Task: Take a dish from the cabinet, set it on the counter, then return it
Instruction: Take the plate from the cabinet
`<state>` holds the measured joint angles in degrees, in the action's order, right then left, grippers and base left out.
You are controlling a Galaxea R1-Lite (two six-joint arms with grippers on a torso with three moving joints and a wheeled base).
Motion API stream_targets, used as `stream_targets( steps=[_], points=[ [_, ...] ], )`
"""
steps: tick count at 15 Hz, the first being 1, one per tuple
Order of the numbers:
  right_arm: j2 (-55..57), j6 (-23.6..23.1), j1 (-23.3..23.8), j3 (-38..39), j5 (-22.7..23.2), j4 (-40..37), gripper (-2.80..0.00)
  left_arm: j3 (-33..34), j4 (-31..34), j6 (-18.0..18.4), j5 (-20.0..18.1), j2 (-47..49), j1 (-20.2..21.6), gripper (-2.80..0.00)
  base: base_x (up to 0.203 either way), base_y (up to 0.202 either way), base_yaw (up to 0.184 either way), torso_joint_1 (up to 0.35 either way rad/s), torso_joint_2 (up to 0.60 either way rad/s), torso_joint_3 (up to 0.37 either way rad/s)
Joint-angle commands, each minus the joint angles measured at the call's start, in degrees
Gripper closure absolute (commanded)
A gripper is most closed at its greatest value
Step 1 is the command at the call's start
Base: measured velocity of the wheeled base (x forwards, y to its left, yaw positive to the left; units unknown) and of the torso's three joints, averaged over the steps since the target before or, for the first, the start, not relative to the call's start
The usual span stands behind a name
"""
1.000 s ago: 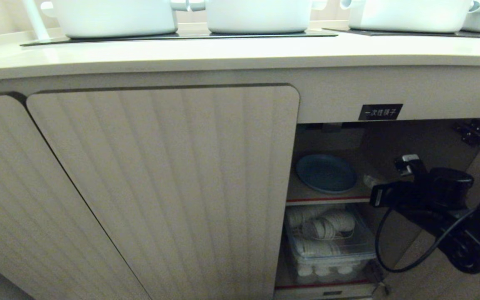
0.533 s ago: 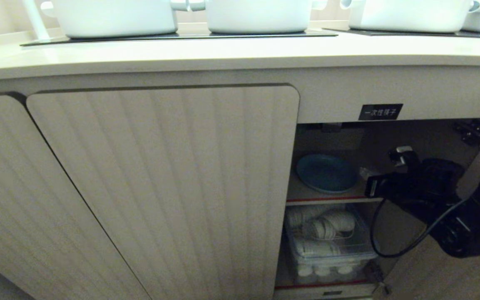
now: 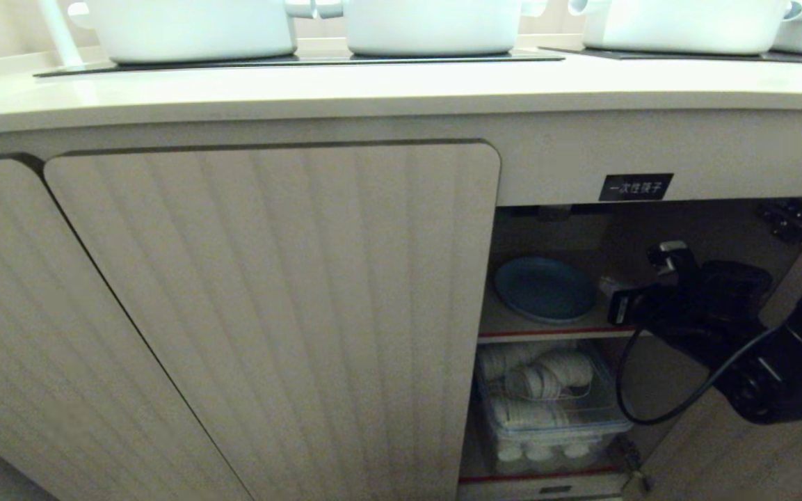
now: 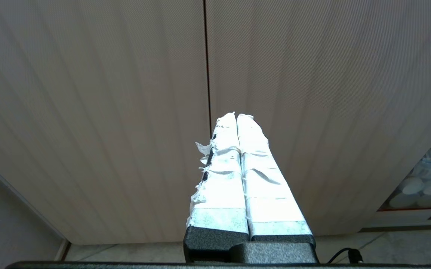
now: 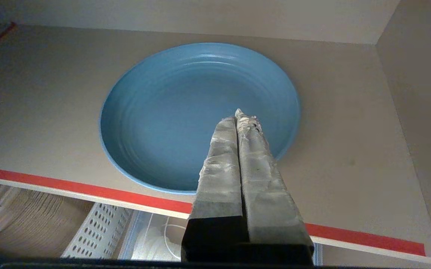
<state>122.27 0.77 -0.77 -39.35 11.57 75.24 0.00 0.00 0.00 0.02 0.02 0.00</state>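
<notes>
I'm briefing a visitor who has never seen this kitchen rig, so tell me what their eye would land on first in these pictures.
First, the blue dish lying flat on the inner shelf of the open cabinet, with the right gripper, fingers pressed together, poised just in front of it. Next, the white pots lined up on the counter above, and the clear bin of white crockery below the shelf.

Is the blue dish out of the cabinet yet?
No. The dish lies flat on the cabinet's inner shelf, untouched by the shut right hand.
</notes>
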Motion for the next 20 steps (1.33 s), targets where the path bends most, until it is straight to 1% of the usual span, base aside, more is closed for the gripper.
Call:
stream_targets(
  steps=[1, 5, 8, 11, 12, 14, 20],
  points=[
    [-0.27, 0.02, 0.06, -0.11, 0.03, 0.51, 0.0, 0.0, 0.0, 0.0, -0.02, -0.02, 0.0, 0.0, 0.0, 0.0, 0.0, 0.0, 0.0, 0.0],
    [-0.02, -0.05, 0.15, -0.86, 0.03, 1.57, 0.0, 0.0, 0.0, 0.0, 0.06, -0.02, 0.0, 0.0, 0.0, 0.0, 0.0, 0.0, 0.0, 0.0],
    [0.59, -0.06, 0.38, -3.0, -0.21, 1.66, 0.0, 0.0, 0.0, 0.0, 0.0, -0.02, 0.0, 0.0, 0.0, 0.0, 0.0, 0.0, 0.0, 0.0],
    [0.86, 0.2, 0.49, -3.99, -3.9, 0.88, 0.0, 0.0, 0.0, 0.0, -0.02, -0.02, 0.0, 0.0, 0.0, 0.0, 0.0, 0.0, 0.0, 0.0],
    [0.9, 0.98, 0.49, -3.98, -4.36, 0.91, -2.8, 0.0, 0.0, 0.0, 0.03, -0.02, 0.04, 0.0, 0.0, 0.0, 0.0, 0.0, 0.0, 0.0],
    [0.86, 2.77, 0.74, -4.07, -4.89, 1.51, -2.8, 0.0, 0.0, 0.0, -0.02, -0.02, 0.0, 0.0, 0.0, 0.0, 0.0, 0.0, 0.0, 0.0],
    [1.65, 2.84, 1.12, -4.15, -4.98, 3.49, -2.8, 0.0, 0.0, 0.0, -0.02, -0.02, 0.0, 0.0, 0.0, 0.0, 0.0, 0.0, 0.0, 0.0]
  ],
)
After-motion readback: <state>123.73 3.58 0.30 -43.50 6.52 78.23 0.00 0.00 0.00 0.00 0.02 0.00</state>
